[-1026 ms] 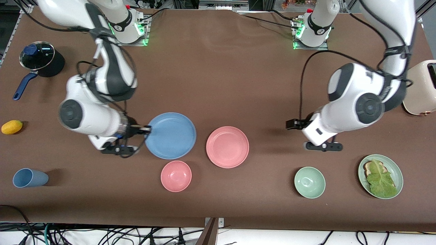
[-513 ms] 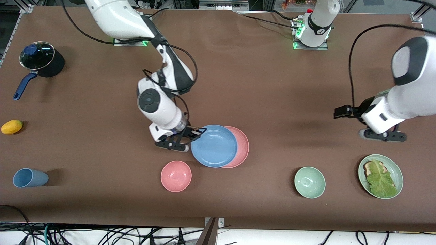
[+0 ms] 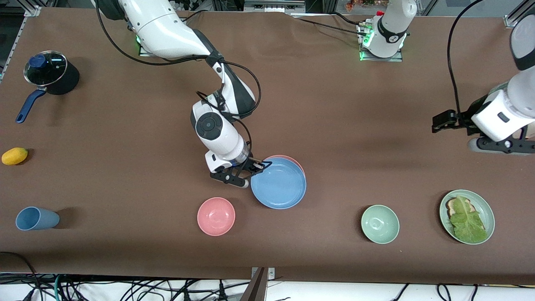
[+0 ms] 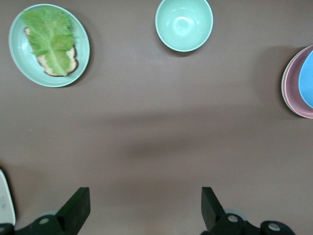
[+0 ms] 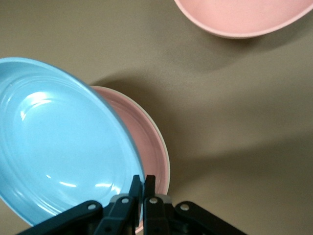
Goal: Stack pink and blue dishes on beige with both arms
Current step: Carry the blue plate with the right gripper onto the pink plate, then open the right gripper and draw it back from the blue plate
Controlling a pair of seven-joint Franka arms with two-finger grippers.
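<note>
My right gripper (image 3: 261, 166) is shut on the rim of the sky-blue plate (image 3: 279, 188), which it holds slightly tilted over the pale pink plate (image 3: 282, 157). Only a sliver of pink shows past the blue one in the front view. The right wrist view shows the fingertips (image 5: 145, 180) pinching the blue plate (image 5: 58, 142), with the pink plate (image 5: 149, 142) just beneath. A thin cream edge (image 5: 160, 134) shows under the pink plate; the rest of the beige plate is hidden. My left gripper (image 3: 501, 146) hangs open and empty (image 4: 144, 205) over bare table at the left arm's end.
A small pink bowl (image 3: 216, 216) sits close to the stack, nearer the front camera. A green bowl (image 3: 380, 224) and a green plate with lettuce (image 3: 467, 216) lie toward the left arm's end. A blue cup (image 3: 36, 218), a yellow fruit (image 3: 14, 156) and a pot (image 3: 51, 72) are at the right arm's end.
My right gripper has carried the blue plate a short way across to over the pink plate. The left arm has drawn back toward its own end of the table.
</note>
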